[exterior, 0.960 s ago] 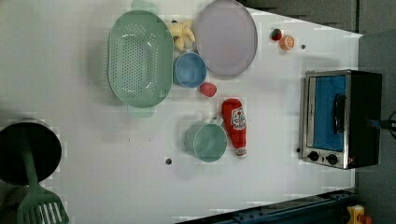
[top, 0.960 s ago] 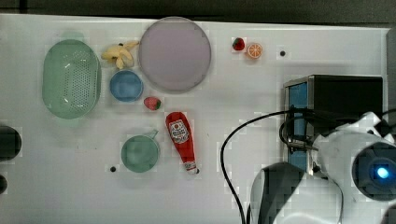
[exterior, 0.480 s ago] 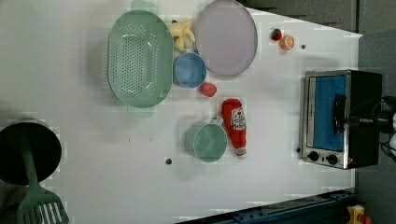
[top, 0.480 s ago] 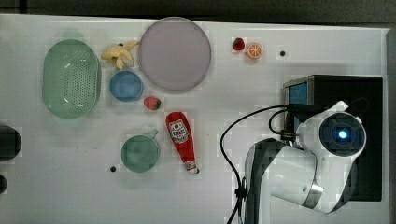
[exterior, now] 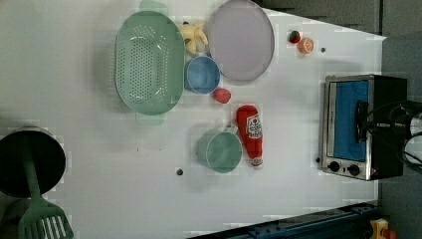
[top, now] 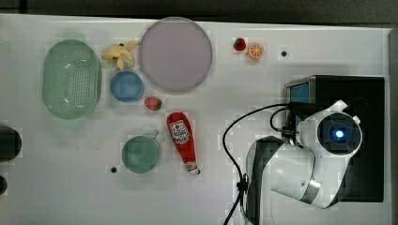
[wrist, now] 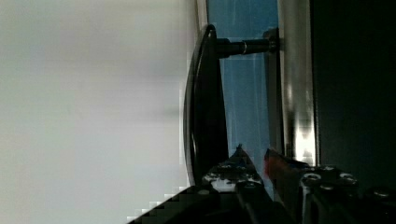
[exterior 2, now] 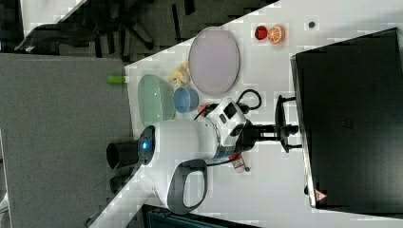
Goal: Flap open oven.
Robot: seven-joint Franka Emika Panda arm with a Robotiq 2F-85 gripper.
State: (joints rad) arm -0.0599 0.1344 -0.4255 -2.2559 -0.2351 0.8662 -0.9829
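Wrist view: end effector [wrist: 254,163] at the oven [wrist: 299,93] door, fingers narrowly parted, one between the handle [wrist: 203,98] and the glass [wrist: 243,93], not clamped on the bar. Right view: end effector [exterior 2: 285,129] meets the oven front, which stands straight ahead of it on the table [exterior 2: 285,71]. Door shut. Judgement: hook the bar, pull outward and down along the hinge arc; pulling straight risks dragging the oven.

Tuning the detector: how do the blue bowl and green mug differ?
The blue bowl is blue with no handle; the green mug is green with a handle. In the left view the bowl touches the green colander; the mug stands beside the ketchup bottle. Both sit upright, apparently empty.
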